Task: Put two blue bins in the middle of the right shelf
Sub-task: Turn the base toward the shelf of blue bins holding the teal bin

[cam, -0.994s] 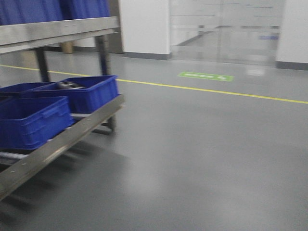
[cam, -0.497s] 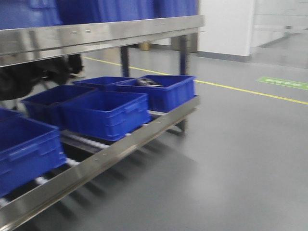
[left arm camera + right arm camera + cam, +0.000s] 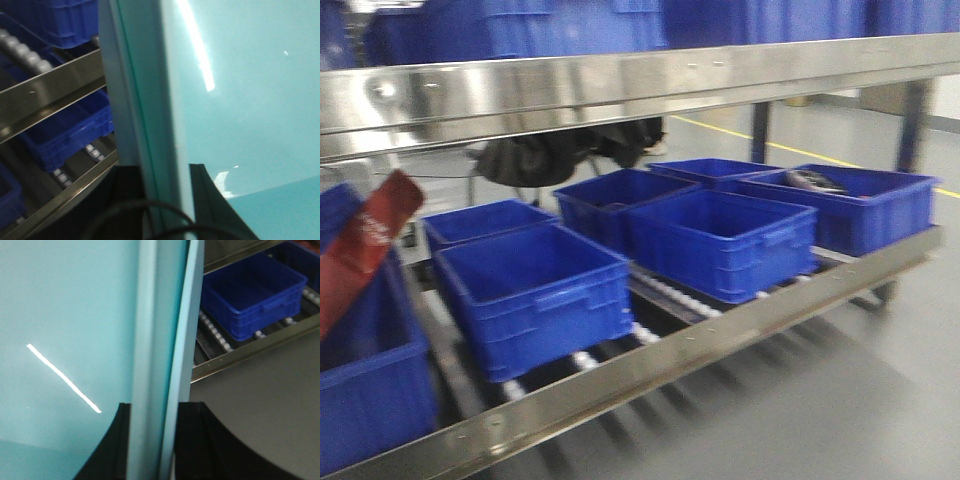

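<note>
With left gripper [image 3: 162, 174] and right gripper [image 3: 156, 411] clamped on walls of the pale aqua bin [image 3: 240, 90], near side of the shiny rail [image 3: 620, 85], carry level and enter squarely above the dark blue bins [image 3: 720, 240].

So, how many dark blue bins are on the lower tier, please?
7 dark blue bins: cropped far left, front-left, behind it, centre front, centre back, right back, far right; others may be hidden.
</note>
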Motion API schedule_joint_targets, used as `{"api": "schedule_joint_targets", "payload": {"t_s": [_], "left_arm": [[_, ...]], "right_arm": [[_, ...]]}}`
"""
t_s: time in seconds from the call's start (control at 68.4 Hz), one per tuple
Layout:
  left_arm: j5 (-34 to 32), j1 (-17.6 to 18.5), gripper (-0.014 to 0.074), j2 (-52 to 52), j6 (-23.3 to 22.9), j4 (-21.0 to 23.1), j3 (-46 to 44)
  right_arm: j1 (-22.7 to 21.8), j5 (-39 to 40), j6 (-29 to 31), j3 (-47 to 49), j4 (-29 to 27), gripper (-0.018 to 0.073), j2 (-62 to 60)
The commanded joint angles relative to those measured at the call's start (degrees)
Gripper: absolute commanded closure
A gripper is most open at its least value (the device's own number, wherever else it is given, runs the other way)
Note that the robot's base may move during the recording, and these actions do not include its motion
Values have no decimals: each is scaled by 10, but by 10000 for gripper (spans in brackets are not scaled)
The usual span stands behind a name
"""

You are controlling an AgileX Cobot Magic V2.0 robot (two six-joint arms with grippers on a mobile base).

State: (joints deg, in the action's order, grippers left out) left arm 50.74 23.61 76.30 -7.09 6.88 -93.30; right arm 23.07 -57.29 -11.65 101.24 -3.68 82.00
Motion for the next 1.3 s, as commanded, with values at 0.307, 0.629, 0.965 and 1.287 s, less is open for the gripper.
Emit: {"api": "schedule_joint_targets", "payload": {"t_s": [0.307, 0.629, 0.965, 1.287], "left_arm": [[-42, 3, 707, -11, 8, 30, -11], [-42, 3, 707, -11, 8, 30, -11], [-42, 3, 707, -11, 8, 30, -11], [-42, 3, 707, -11, 8, 30, -11]], "right_arm": [[0, 56, 1, 8, -16, 715, -6], [0, 56, 1, 8, -16, 715, -6], [0, 56, 1, 8, -16, 715, -6], [0, 56, 1, 8, -16, 715, -6]]}}
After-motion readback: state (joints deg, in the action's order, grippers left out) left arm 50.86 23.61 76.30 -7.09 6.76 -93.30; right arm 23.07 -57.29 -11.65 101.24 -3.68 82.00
